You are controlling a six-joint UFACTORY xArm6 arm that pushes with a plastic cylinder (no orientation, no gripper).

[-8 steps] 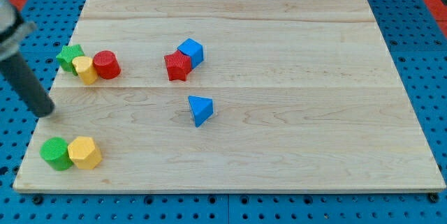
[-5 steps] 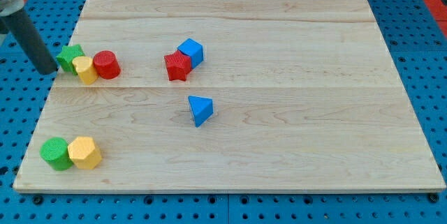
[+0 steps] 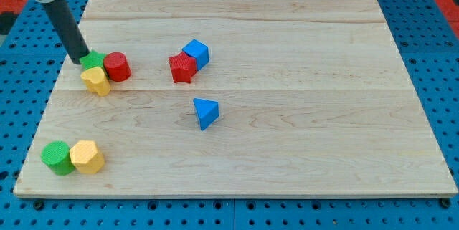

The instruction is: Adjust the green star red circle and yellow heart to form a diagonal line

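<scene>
The wooden board [image 3: 287, 151] fills the view on the blue pegboard [image 3: 430, 58]. My rod slants down from the top left corner and my tip [image 3: 80, 61] sits right against the green star [image 3: 92, 61] near the left edge. I have no fingers to part or clamp, just this rod. The red circle [image 3: 117, 66] touches the star's right side; the yellow heart [image 3: 96, 82] lies just below it, touching
</scene>
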